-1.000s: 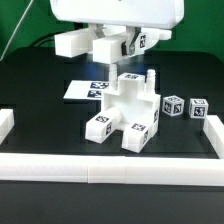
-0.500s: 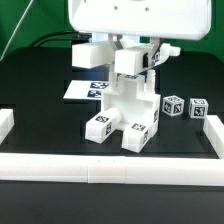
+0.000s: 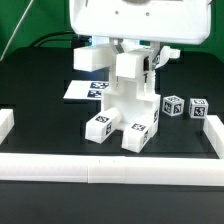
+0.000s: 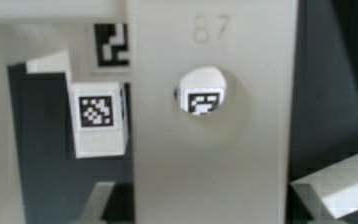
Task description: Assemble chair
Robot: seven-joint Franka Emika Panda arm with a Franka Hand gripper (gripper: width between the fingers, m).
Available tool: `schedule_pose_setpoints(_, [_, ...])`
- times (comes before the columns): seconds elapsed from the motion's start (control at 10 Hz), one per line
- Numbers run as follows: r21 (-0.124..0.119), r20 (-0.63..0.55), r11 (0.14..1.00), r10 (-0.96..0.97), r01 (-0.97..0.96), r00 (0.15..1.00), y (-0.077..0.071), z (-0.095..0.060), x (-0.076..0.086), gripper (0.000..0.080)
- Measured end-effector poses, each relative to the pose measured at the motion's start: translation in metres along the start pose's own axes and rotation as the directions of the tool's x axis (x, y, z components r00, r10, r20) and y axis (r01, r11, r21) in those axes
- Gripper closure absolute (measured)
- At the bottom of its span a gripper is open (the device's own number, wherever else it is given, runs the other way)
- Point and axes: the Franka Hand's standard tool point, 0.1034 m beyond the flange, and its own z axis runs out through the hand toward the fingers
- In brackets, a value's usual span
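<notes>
**Orientation.** The partly built chair (image 3: 125,108) stands near the middle of the black table (image 3: 40,120). Two square tagged legs (image 3: 100,128) lie flat, with their long axes running toward the near edge of the exterior view. A blocky upright section rises from behind them. A separate white panel (image 3: 130,68) is carried above this upright section with its long axis level. In the wrist view the panel (image 4: 211,150) fills the centre, and a round hole (image 4: 201,92) is cut through it. A tag is visible through that hole.

**Position relative to the claw.** The gripper (image 3: 135,50) hangs under the white robot housing (image 3: 130,15) and is closed on the panel across its long sides. The built section sits directly below the claw. It cannot be told whether the panel's underside touches the built section or only hangs just above it.

**Edges and clearance.**
- The leg ends stop short of the front rail (image 3: 110,165), and a strip of bare table lies between them.
- Two small tagged cubes (image 3: 174,105) rest on the exterior view's right, apart from the chair and near the right rail (image 3: 213,130).
- The marker board (image 3: 82,90) lies behind the chair on the exterior view's left and is partly hidden by it.
- Open table extends from the chair to the left rail (image 3: 5,125).
</notes>
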Motion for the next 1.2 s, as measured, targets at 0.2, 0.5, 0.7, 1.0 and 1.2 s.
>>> schedule_pose_setpoints(0.2, [-0.001,0.001,1.000,-0.002,0.002,1.000,-0.0008,0.0009,-0.0010,0.0515])
schedule_pose_setpoints(0.5, [-0.001,-0.001,1.000,-0.004,0.004,1.000,-0.0017,0.0024,-0.0016,0.0515])
schedule_pose_setpoints(0.7, [0.000,-0.001,1.000,-0.007,0.007,1.000,-0.0031,0.0027,-0.0023,0.0515])
schedule_pose_setpoints(1.0, [0.000,-0.001,1.000,-0.013,0.013,1.000,-0.0062,0.0029,-0.0039,0.0515])
schedule_pose_setpoints(1.2, [0.000,-0.002,1.000,-0.020,0.020,1.000,-0.0079,0.0030,-0.0045,0.0515])
